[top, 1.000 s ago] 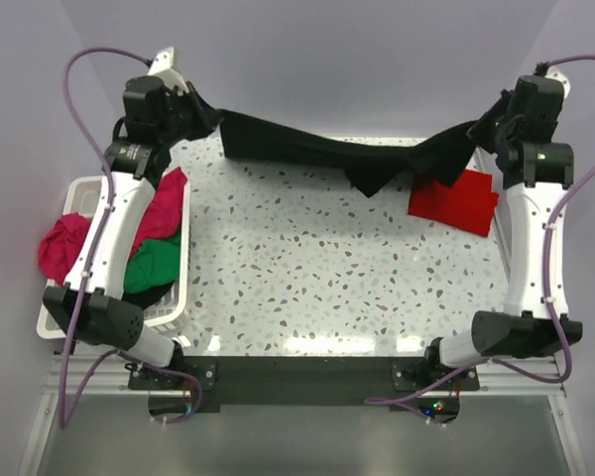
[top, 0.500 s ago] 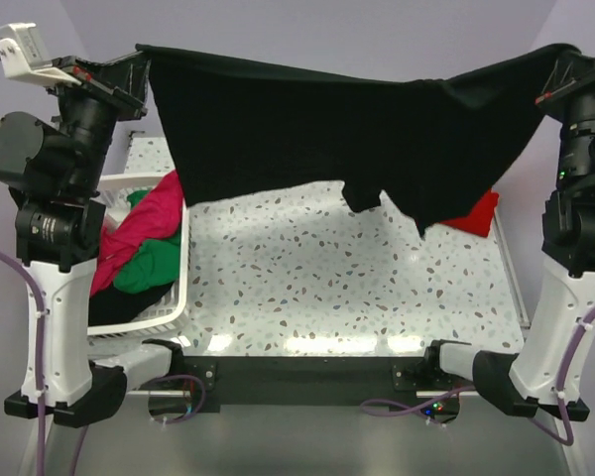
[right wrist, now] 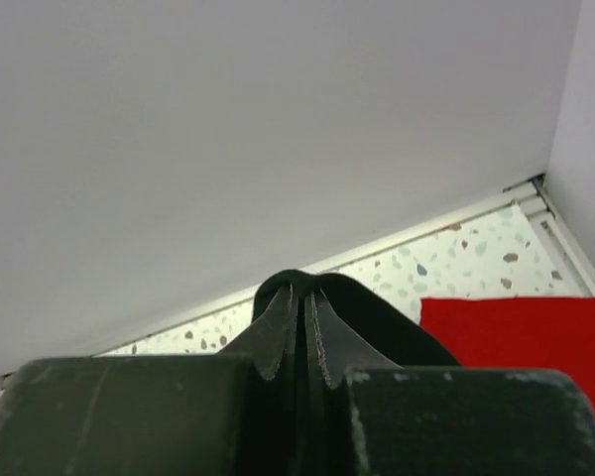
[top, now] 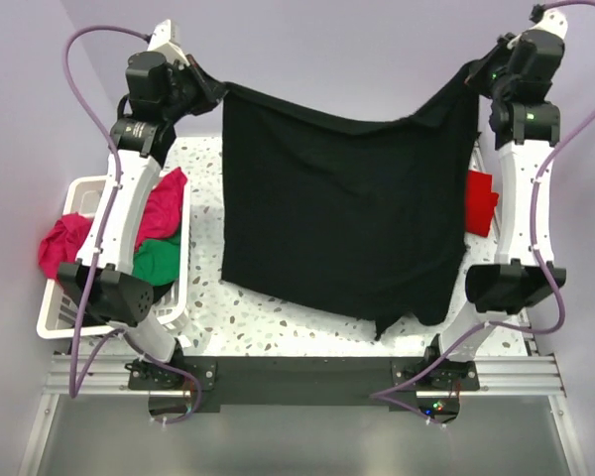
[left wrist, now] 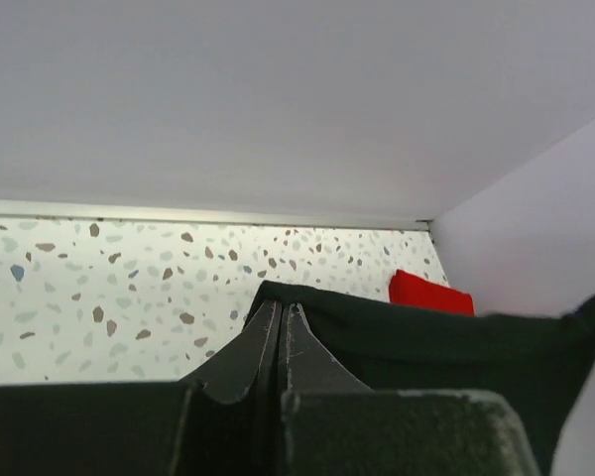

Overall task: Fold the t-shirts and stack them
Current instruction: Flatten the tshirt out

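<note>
Nearest, the black shirt (top: 347,213) hung like a curtain, its hem low over the near edge of the table (top: 203,198), probably spread wide to lay it flat for folding. Farther back, the left gripper (top: 212,93) and right gripper (top: 473,79) each pinched 1 top corner tight.

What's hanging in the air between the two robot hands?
The black t-shirt, spread out like a curtain. The left gripper and the right gripper each pinch an upper corner, and it hangs between them. The top camera shows it best.
</note>
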Available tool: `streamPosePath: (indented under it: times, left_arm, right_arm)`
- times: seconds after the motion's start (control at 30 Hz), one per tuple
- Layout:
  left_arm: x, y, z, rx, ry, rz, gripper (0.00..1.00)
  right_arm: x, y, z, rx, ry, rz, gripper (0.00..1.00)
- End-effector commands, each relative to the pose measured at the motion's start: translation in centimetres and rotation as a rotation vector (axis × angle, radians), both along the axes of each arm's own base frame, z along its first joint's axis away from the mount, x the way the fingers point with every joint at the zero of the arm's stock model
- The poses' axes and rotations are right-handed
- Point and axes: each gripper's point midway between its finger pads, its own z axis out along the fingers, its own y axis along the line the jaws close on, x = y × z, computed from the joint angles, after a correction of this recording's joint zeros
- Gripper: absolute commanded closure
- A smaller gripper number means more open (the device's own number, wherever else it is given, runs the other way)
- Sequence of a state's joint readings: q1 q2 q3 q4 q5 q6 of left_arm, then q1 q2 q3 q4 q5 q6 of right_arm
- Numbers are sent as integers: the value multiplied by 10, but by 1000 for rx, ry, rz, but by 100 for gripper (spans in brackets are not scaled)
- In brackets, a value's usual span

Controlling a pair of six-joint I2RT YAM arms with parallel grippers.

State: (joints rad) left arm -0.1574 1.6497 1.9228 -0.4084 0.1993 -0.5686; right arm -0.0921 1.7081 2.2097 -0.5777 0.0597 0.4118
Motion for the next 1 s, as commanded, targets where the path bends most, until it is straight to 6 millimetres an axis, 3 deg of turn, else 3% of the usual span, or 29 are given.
streamPosePath:
  times: [0.0,0.23,0.33,0.4,0.43,0.47,0.5,0.53,0.57,0.63,0.77,0.9,0.97]
  left_arm:
    - [-33,3,99,-63,-233,-25,100]
    - [-63,12,142,-94,-368,2,100]
    - [-99,19,170,-124,-460,15,100]
    - [-108,26,176,-134,-499,45,100]
    - [-134,34,197,-138,-582,66,100]
    - [-134,36,185,-136,-574,81,100]
    - [-141,46,188,-148,-596,128,100]
    - [-166,55,202,-157,-657,158,100]
    - [-166,62,195,-154,-645,200,100]
    - [-186,75,204,-155,-684,252,100]
    - [-208,91,212,-149,-707,324,100]
    - [-222,108,214,-146,-738,408,100]
    - [-222,112,210,-142,-749,433,100]
  right_arm:
    - [-36,8,88,9,-225,28,100]
    - [-66,15,138,21,-372,45,100]
    - [-94,18,166,21,-458,52,100]
    - [-116,21,188,12,-529,56,100]
    - [-124,21,195,8,-552,57,100]
    - [-132,22,203,3,-581,57,100]
    - [-146,23,212,-1,-610,53,100]
    - [-153,22,218,-7,-628,48,100]
    - [-161,22,224,-10,-655,41,100]
    - [-184,21,238,-20,-707,29,100]
    - [-215,20,261,-41,-798,4,100]
    - [-234,17,275,-44,-861,-19,100]
    - [-225,16,273,-31,-858,-18,100]
